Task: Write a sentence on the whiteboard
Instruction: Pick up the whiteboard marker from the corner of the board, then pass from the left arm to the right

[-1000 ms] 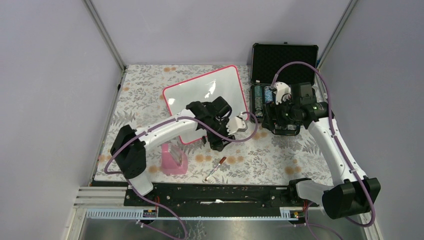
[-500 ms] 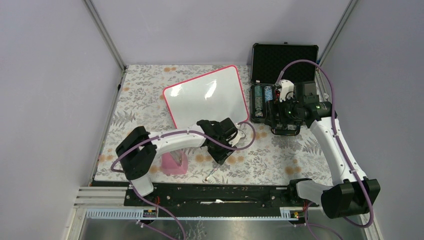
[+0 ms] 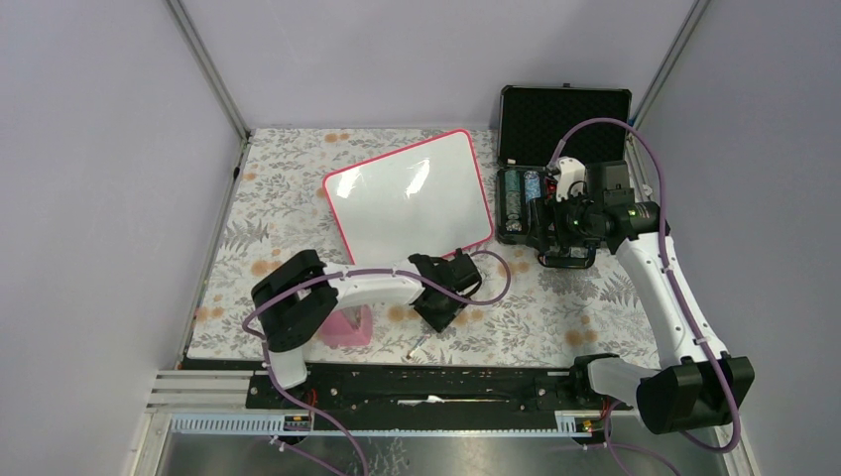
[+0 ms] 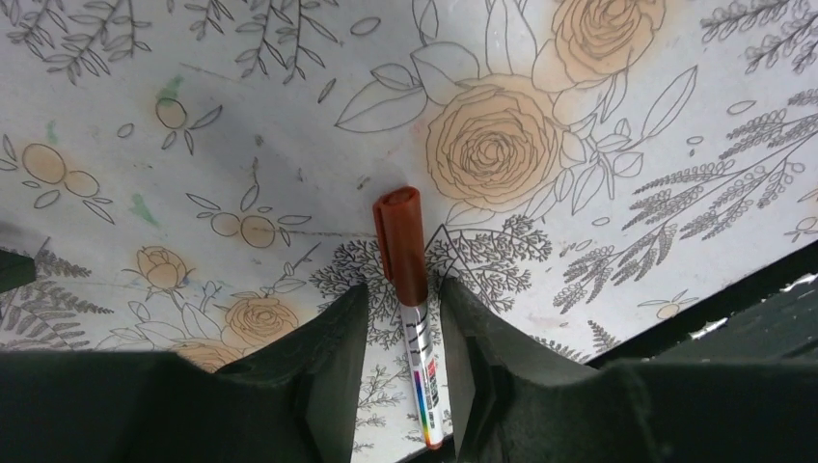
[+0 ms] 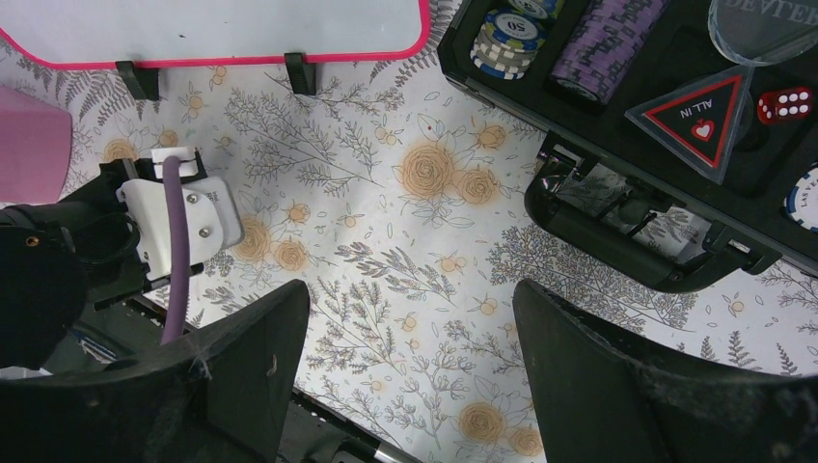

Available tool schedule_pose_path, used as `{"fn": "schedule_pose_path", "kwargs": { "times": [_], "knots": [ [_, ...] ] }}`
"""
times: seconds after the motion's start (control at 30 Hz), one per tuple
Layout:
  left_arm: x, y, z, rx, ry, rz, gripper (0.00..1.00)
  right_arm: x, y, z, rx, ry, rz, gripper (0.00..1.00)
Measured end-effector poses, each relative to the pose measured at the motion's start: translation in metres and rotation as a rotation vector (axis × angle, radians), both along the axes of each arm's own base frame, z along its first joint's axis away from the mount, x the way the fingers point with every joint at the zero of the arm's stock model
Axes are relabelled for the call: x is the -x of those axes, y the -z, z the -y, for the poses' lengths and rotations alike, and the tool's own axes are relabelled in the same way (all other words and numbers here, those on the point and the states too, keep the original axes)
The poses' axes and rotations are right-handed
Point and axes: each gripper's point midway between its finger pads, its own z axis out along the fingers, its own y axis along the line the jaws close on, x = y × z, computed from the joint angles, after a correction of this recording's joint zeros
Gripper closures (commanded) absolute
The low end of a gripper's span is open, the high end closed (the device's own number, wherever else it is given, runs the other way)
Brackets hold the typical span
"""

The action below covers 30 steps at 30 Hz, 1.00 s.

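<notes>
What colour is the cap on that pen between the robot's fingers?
Reddish-brown cap, on a white marker. The left wrist view shows it best.

Free: table (image 3: 278, 198) lay bare left of the whiteboard (image 3: 412, 203), and also at the near right, between left arm (image 3: 377, 283) and right arm (image 3: 655, 286). Blocked: whiteboard sat just beside the case (image 3: 565, 119), barely a gap; pink block (image 3: 349, 327) stood near left; left arm stretched low across the near strip.
</notes>
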Motion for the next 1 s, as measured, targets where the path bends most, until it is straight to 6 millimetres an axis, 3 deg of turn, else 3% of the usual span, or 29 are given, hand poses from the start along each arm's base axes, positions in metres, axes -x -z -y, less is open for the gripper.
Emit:
{"fn": "schedule_pose_path", "kwargs": {
  "times": [0.07,0.13,0.27,0.5,0.63,0.73,0.83,0.9,1.0],
  "knots": [
    [0.0,0.003,0.0,-0.006,-0.012,0.002,0.66,0.0,0.0,0.0,0.0,0.0,0.001,0.15],
    [0.0,0.003,0.0,-0.006,-0.018,0.001,0.74,0.0,0.0,0.0,0.0,0.0,0.001,0.15],
    [0.002,0.003,0.005,0.003,-0.025,-0.003,0.99,0.0,0.0,0.0,0.0,0.0,0.001,0.15],
    [-0.012,-0.001,0.01,0.037,-0.059,-0.041,1.0,0.0,-0.003,-0.004,-0.024,-0.013,-0.001,0.15],
    [-0.028,-0.02,0.016,0.121,-0.097,-0.082,1.0,-0.01,-0.024,-0.014,-0.071,-0.044,0.038,0.12],
    [-0.052,-0.067,0.027,0.28,-0.13,-0.075,1.0,-0.021,-0.054,-0.024,-0.124,-0.067,0.125,0.08],
    [-0.098,-0.145,0.035,0.509,-0.202,-0.02,1.0,-0.029,-0.09,-0.038,-0.221,-0.081,0.203,0.13],
    [-0.137,-0.198,0.029,0.658,-0.273,0.051,1.0,-0.033,-0.119,-0.051,-0.314,-0.097,0.234,0.15],
    [-0.188,-0.273,0.005,0.826,-0.364,0.191,1.0,-0.04,-0.159,-0.072,-0.443,-0.137,0.267,0.14]
  ]
}}
